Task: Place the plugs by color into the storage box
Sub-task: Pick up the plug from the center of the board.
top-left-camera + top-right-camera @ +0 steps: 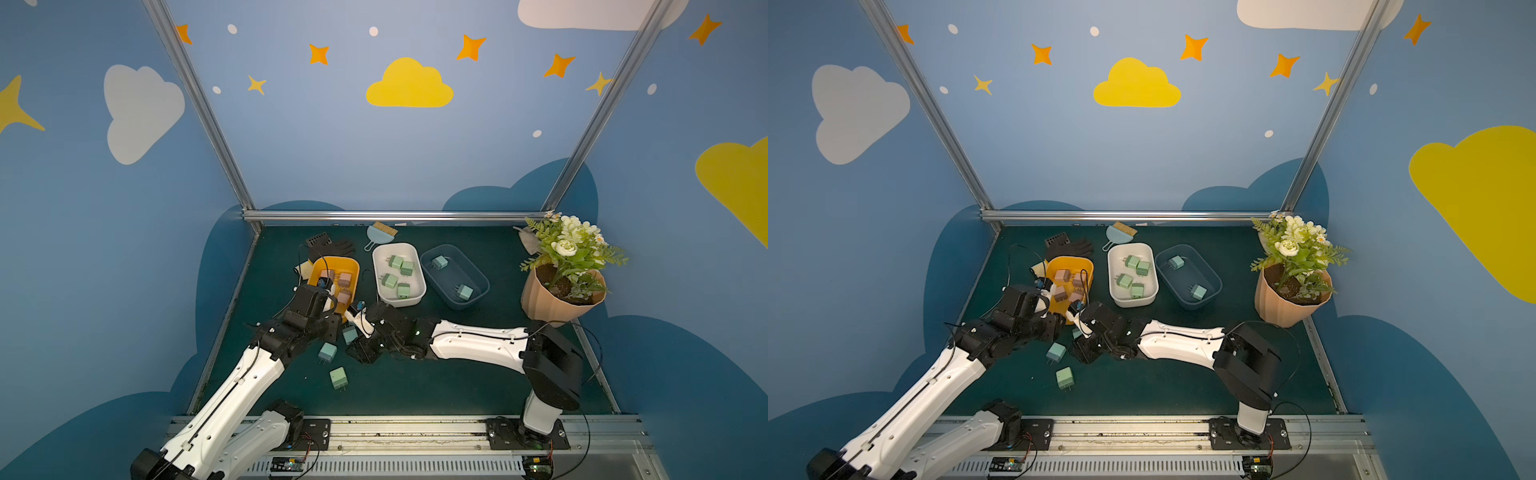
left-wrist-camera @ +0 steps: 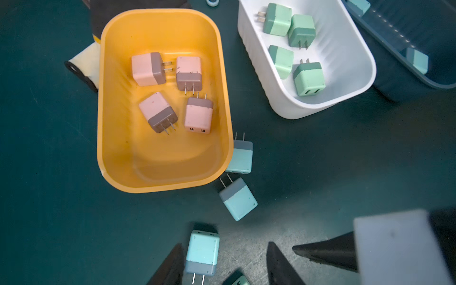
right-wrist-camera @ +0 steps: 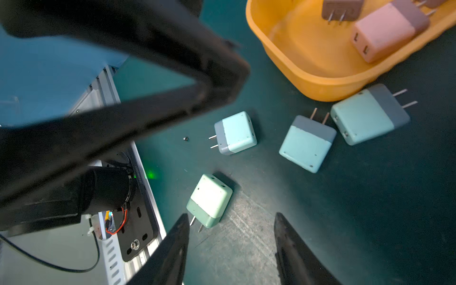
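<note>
Four pastel pink cube-shaped plastic plugs lie in a yellow plastic tub. Four mint green plugs lie in a white plastic tub, and two light blue plugs in a dark blue tub. Three loose blue plugs and one loose green plug lie on the dark green mat beside the yellow tub. The left gripper and right gripper hang over them, jaws spread, empty.

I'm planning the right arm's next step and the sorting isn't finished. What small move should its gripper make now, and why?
Probably shift the right gripper sideways until the loose mint green cube-shaped plastic plug sits between its open fingers. That plug lies on the dark mat just beside one fingertip, not centred, and four matching green plugs already sit in the white plastic bin.
</note>
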`<state>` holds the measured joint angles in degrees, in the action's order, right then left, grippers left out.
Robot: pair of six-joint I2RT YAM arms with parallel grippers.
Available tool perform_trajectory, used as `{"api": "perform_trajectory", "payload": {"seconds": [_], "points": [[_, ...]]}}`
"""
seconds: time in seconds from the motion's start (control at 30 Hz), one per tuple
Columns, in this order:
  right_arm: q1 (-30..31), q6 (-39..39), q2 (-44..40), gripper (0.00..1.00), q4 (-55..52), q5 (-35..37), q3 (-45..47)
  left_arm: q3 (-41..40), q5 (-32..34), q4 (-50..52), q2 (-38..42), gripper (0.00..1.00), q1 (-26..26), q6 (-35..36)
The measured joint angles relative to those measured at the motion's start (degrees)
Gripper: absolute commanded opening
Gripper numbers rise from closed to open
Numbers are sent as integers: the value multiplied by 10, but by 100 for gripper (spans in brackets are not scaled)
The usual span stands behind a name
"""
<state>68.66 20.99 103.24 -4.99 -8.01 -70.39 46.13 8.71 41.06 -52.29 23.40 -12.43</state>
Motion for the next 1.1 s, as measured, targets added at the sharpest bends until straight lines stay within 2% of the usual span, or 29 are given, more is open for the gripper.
{"api": "perform_trajectory", "payload": {"seconds": [0.17, 0.4, 0.57, 0.73, 1.1], "points": [[21, -35, 33, 58, -14, 29, -19, -16, -7, 6, 3, 57, -40, -5], [50, -75, 66, 59, -38, 31, -46, -16, -38, -7, -23, 58, -124, -15], [56, -93, 98, 59, -56, 27, -76, -16, -72, -13, -38, 58, -158, -19], [61, -103, 135, 59, -90, 24, -111, -16, -92, -23, -38, 57, -177, -19], [71, -132, 169, 59, -140, 17, -157, -16, -139, -21, -36, 56, -179, -17]]}}
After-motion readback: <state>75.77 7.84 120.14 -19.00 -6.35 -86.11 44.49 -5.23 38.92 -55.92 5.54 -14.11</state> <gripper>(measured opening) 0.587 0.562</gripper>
